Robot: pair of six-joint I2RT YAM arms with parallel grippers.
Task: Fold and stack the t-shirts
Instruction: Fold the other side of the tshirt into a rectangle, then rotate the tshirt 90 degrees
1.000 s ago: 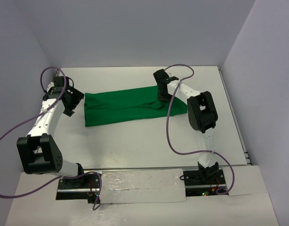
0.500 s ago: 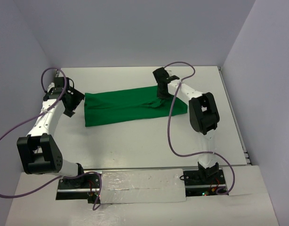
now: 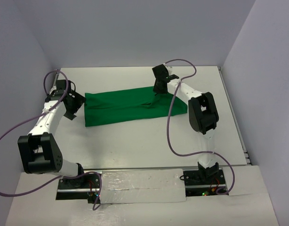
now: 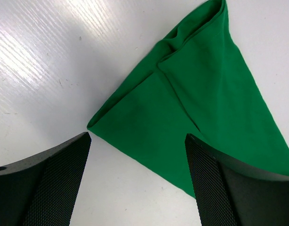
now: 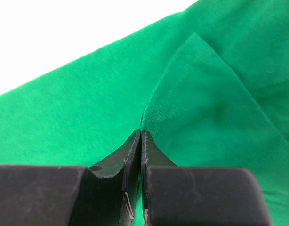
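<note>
The bright-green t-shirt (image 3: 121,107) lies on the white table as a long folded strip running left to right. My right gripper (image 3: 158,88) is at the strip's far edge, right of its middle. In the right wrist view it (image 5: 141,133) is shut on a raised fold edge of the t-shirt (image 5: 78,113). My left gripper (image 3: 75,106) is open and empty just left of the strip's left end. In the left wrist view its jaws (image 4: 137,141) stand wide apart above the table, with the corner of the t-shirt (image 4: 201,103) just ahead. No neck tag shows.
The white table (image 3: 135,141) is walled at the back and on both sides. A purple cable (image 3: 170,127) loops from the right arm above the table near the t-shirt's right end. The arm bases stand at the near edge (image 3: 140,186).
My right gripper has moved a little toward the back wall with the pinched fold, pulling the cloth there. My left gripper has barely moved and is still just off the t-shirt's left end.
</note>
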